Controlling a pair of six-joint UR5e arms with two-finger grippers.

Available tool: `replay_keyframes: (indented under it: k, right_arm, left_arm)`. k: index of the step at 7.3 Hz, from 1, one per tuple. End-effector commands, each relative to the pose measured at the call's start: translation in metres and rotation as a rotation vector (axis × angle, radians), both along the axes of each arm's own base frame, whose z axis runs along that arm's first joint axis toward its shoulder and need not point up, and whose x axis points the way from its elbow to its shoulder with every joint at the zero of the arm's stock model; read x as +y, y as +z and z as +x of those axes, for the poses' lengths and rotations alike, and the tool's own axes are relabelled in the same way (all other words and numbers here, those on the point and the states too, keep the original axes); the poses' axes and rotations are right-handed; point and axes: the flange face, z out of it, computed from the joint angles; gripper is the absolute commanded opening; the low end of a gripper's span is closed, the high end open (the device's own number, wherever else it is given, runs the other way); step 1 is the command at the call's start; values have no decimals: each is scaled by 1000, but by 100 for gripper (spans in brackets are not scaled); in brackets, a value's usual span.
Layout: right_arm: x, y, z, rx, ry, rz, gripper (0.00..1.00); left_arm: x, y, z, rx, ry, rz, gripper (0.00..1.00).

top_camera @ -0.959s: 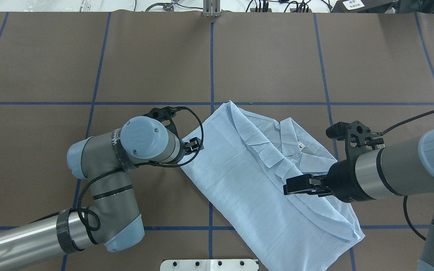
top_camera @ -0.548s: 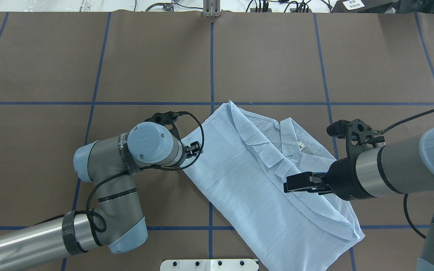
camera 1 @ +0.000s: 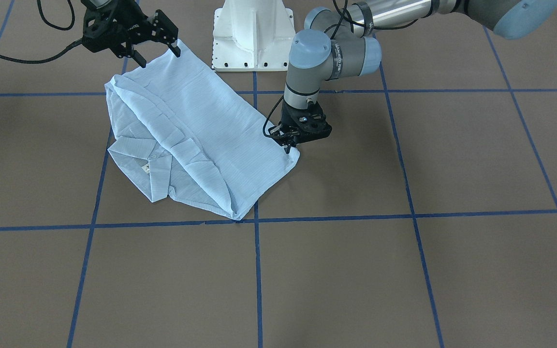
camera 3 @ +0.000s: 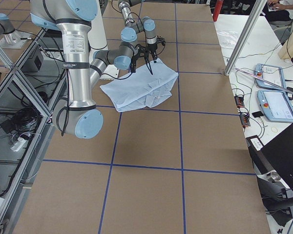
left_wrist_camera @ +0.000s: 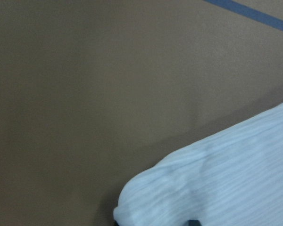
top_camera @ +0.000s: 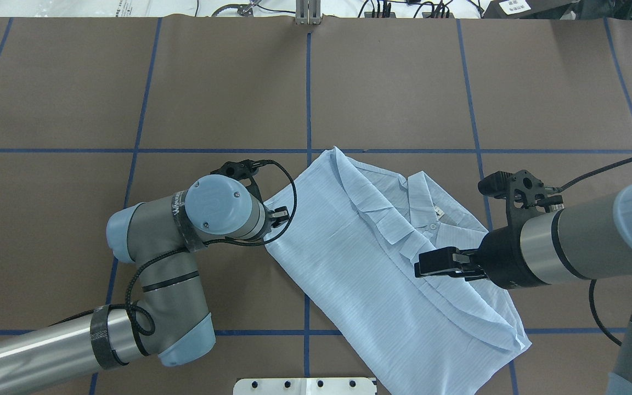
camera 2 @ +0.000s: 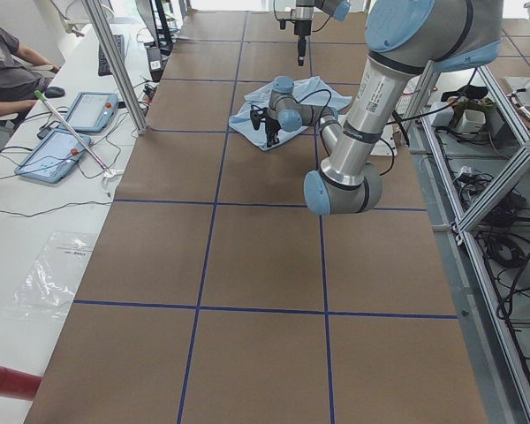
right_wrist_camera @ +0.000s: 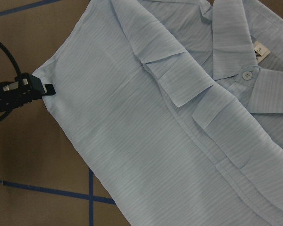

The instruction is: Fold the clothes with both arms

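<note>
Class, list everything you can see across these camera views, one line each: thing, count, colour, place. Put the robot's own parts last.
shirt: one, light-blue pinstriped, partly folded mid-table, collar showing.
table: one, brown cover, under everything.
tape lines: several, blue, gridding the table.
bench: one, white, along the table's far side.
tablets: two, blue-edged, on the bench.
person: one, grey top, seated at the bench.
pedestal: one, white, at the table's robot edge.
left arm: one, grey with light-blue caps.
right arm: one, same colours.
left gripper: one, black, closing on the shirt's corner.
right gripper: one, black, open, over the shirt's end nearest the pedestal.
</note>
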Motion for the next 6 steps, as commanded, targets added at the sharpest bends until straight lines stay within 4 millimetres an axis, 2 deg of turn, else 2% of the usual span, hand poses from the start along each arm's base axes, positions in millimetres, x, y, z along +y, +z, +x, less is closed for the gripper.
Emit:
replay_keyframes:
  k: [1,2,4,5,6]
  right_arm:
    - [-1,0,1,1,3,0,100]
    - [-1,-1,2,-3,6,2,100]
    - [-3,-4,6,-9,14,5,100]
    - [-6,-2,6,-5,18,3,100]
    - [-9,-2,9,-6,28,3,100]
  left_arm:
    - [-29,-11,-20,19,-43,3,0]
    - [-54,-13,-33,18,-87,8,0]
    - [-130,-10,-26,-60,-129,58,0]
    - [-165,2,-17,-57,-159,108,0]
    - [-209,0,-12,-54,-168,161,0]
